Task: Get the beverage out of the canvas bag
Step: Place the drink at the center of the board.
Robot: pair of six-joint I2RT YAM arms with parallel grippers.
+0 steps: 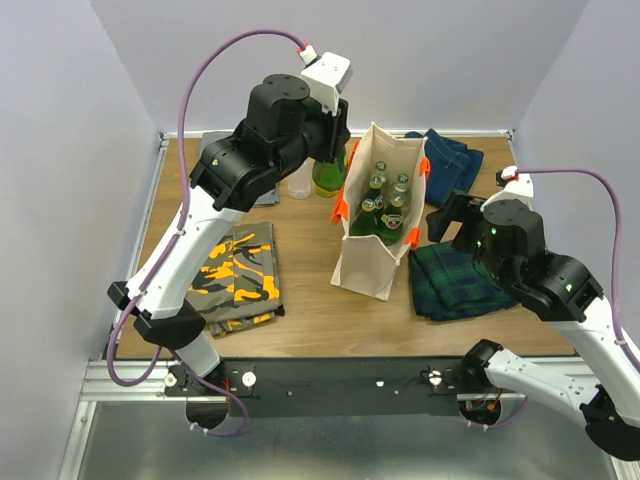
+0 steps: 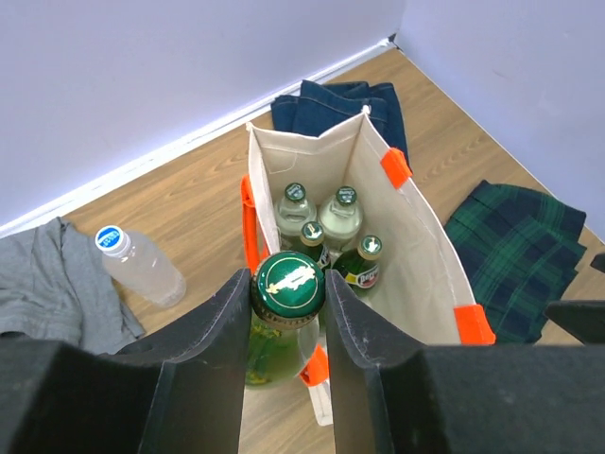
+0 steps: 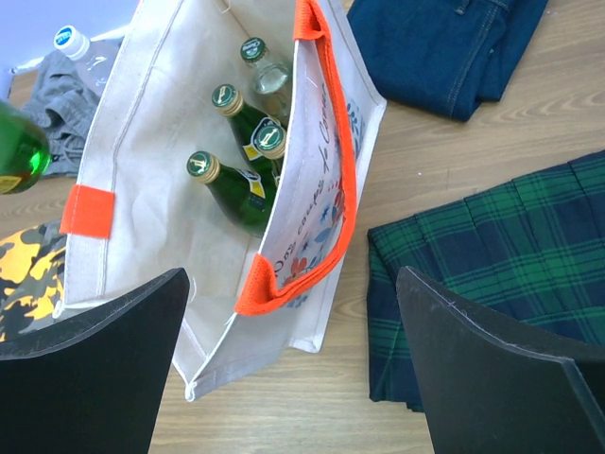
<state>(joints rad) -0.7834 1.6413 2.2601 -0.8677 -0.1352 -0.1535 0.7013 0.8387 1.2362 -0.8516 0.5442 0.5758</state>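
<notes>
Holding 1 green beverage point(image 2: 288, 281) by its neck: left gripper point(image 2: 288, 307), clenched, just outside the upright canvas bag point(image 1: 372, 262). The top view hides this grip. Inside: 4 bottles point(image 2: 345, 213). Right gripper point(image 3: 291, 303): spread wide, empty. Only its wrist view shows the bag's printed lettering point(image 3: 304, 213).

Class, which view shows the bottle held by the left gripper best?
Left wrist view: the bottle sits centred between the left gripper's fingers, cap and green glass plain. The top view shows only its lower body beside the bag, under the arm. The right wrist view catches a green sliver at its left edge.
</notes>
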